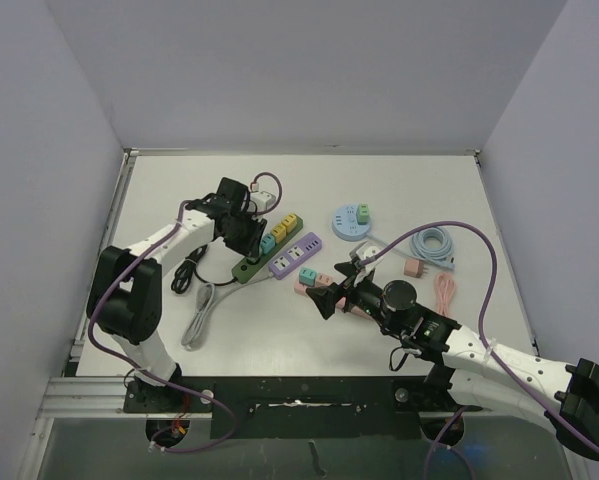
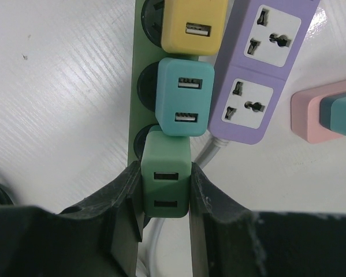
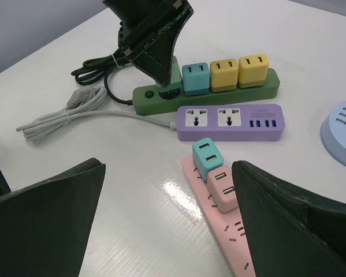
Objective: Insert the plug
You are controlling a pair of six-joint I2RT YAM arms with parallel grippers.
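Now seating the green plug in the strip

Overhead, the left end effector [image 1: 247, 243] sits over one end of the dark green plastic power strip [image 1: 271, 256], while the right end effector [image 1: 341, 282] hovers at the pink power strip [image 1: 301, 288]. The white worktop [image 1: 279, 190] is boxed in by plain pale walls, with loose cables [image 1: 199, 312] lying about.

From the left wrist, the fingers [image 2: 118, 202] are clamped on the pale green cube-shaped USB charger plug [image 2: 166, 190]. It stands over the strip's last socket, touching the teal charger [image 2: 184, 95] next along. This looks like the seating step, though whether the pins are fully home is hidden. The next move would call for a straight downward push, then a release that does not tilt the plug.

From the right wrist, the right fingers [image 3: 51, 219] stand wide apart, holding nothing, above the glossy surface.
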